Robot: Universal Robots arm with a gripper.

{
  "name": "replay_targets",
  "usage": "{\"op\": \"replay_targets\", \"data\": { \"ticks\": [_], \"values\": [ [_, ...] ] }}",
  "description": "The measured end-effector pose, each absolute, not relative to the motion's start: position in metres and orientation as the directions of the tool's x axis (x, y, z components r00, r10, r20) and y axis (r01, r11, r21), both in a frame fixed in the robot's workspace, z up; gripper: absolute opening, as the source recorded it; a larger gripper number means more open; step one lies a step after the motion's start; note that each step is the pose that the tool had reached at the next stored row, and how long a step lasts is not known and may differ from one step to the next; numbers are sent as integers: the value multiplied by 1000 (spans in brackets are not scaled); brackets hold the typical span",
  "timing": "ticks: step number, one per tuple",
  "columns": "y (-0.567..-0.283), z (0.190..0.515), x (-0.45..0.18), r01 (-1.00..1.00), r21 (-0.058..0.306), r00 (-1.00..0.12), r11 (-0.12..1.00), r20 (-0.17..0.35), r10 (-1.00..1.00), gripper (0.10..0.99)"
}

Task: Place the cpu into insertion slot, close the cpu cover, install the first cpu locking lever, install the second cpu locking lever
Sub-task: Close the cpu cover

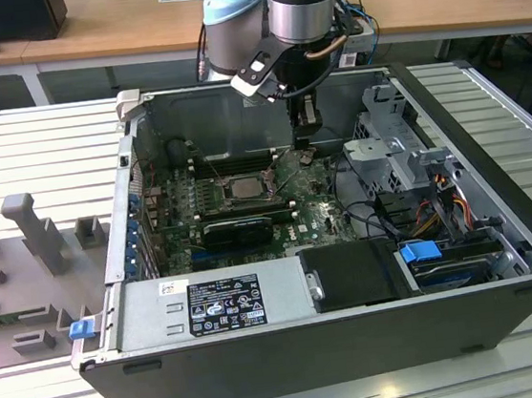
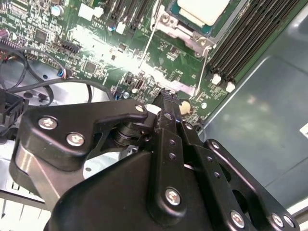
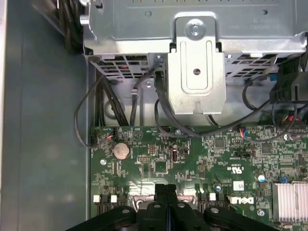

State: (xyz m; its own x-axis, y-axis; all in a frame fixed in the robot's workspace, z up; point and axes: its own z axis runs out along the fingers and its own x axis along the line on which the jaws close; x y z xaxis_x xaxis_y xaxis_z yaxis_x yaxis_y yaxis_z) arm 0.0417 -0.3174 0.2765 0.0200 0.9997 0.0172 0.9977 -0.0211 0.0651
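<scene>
Left of centre in the exterior view, the cpu (image 1: pixel 243 184) sits in the insertion slot (image 1: pixel 223 188); likely light, stiff, fragile, best gripped by its edges. The end effector (image 1: pixel 305 148) hangs just right of it, closed and empty.

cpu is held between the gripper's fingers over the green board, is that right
Not quite. The cpu is not in the gripper; it lies in the insertion slot, as the second wrist view shows. The gripper is over the green board, as you say, but its fingers are shut with nothing between them.
</scene>
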Motion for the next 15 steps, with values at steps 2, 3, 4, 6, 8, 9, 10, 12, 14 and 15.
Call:
{"op": "replay_targets", "data": {
  "ticks": [2, 3, 4, 6, 8, 9, 10, 12, 14, 15],
  "values": [
    [-317, 276, 44, 998, 65, 20, -21, 17, 1000, 106],
    [-317, 276, 46, 998, 65, 20, -21, 17, 1000, 106],
    [-317, 276, 49, 998, 65, 20, -21, 17, 1000, 106],
    [-317, 276, 53, 998, 65, 20, -21, 17, 1000, 106],
    [-317, 276, 56, 998, 65, 20, -21, 17, 1000, 106],
    [-317, 276, 56, 998, 65, 20, -21, 17, 1000, 106],
    [-317, 276, 56, 998, 65, 20, -21, 17, 1000, 106],
    [-317, 274, 56, 998, 65, 20, -21, 17, 1000, 106],
    [-317, 271, 56, 998, 65, 20, -21, 17, 1000, 106],
    [-317, 269, 56, 998, 65, 20, -21, 18, 1000, 106]
  ]
}}
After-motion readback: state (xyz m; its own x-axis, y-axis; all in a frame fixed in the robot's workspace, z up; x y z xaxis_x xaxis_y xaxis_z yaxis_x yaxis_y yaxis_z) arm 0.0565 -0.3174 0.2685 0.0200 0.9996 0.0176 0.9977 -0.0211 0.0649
